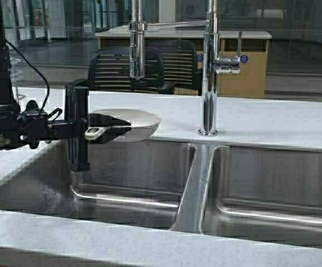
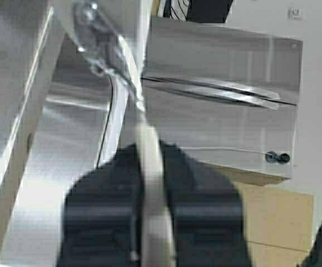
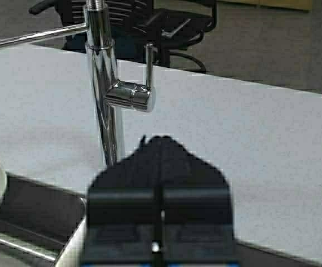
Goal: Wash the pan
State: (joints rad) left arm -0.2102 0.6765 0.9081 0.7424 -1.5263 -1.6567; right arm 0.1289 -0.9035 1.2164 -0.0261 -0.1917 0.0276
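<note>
High view: my left tool [image 1: 94,132] was closed on the handle of the pan [image 1: 128,123], holding it level over the left basin of the sink [image 1: 149,183], below and left of the sprayer head [image 1: 137,53]. I saw no water running, so I judged washing not yet begun.
Left wrist view: my fingers [image 2: 199,222] pinched the cream handle [image 2: 152,189] edge-on.
Right wrist view: my right tool [image 3: 159,233] was closed and empty, near the faucet lever [image 3: 132,94].

A pale speckled countertop [image 1: 261,119] carries a chrome faucet [image 1: 208,83] behind the double sink [image 1: 194,189].
</note>
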